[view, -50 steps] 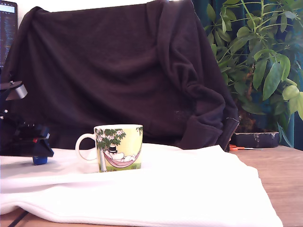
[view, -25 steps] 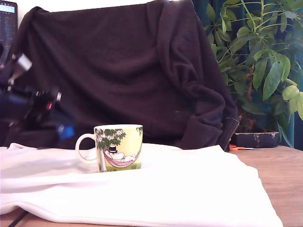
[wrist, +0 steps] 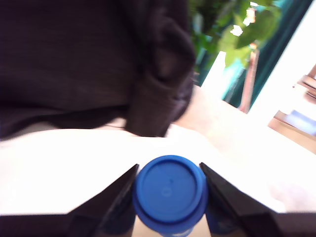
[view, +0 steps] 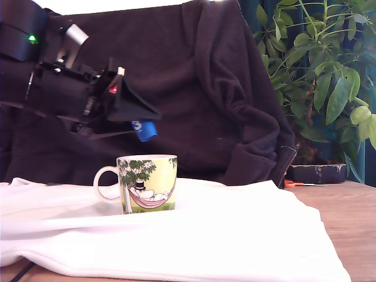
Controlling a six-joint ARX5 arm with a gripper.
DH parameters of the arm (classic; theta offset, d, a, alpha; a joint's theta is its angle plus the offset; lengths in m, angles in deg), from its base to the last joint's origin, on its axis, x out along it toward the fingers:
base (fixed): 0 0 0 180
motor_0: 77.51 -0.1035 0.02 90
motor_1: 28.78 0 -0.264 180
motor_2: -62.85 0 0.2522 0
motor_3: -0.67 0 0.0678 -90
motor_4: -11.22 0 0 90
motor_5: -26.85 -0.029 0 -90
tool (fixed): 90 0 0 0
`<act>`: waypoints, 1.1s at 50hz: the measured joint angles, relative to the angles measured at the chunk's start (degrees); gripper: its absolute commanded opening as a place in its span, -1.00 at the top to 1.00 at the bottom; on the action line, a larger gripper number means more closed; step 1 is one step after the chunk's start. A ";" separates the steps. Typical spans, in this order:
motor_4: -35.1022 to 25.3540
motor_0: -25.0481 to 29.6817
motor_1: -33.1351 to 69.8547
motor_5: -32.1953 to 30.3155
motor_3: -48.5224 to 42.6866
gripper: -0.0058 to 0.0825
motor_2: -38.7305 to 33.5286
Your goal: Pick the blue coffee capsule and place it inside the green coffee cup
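- The green coffee cup [view: 147, 183] stands upright on a white cloth [view: 235, 235], its white handle turned toward the exterior view's left, the tree and hammock print facing the camera.
- Above the cup, the black gripper [view: 140, 120] hangs in the air, reaching in from the exterior view's left with the arm's dark body behind it.
- The blue coffee capsule [view: 144, 129] sits at the gripper's tip, tilted, clear of the cup and just above its rim, a white mark showing on its side.
- From the wrist view, the capsule [wrist: 170, 195] fills the space between the two dark fingers [wrist: 112, 200], which press against it on either side: the jaws are clamped on it.
- Behind the cup, a dark brown blanket [view: 176, 88] drapes over something tall.
- To the exterior view's right of the cup, a leafy green plant [view: 323, 70] stands beyond the blanket, and bare wooden tabletop [view: 346, 217] shows past the cloth's edge.
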 measured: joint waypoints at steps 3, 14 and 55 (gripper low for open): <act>0.00 0.61 0.00 0.20 -1.07 0.83 0.00; 0.68 0.81 0.00 0.28 -4.24 0.80 0.00; 0.11 -0.13 -6.43 0.26 -8.41 0.92 0.02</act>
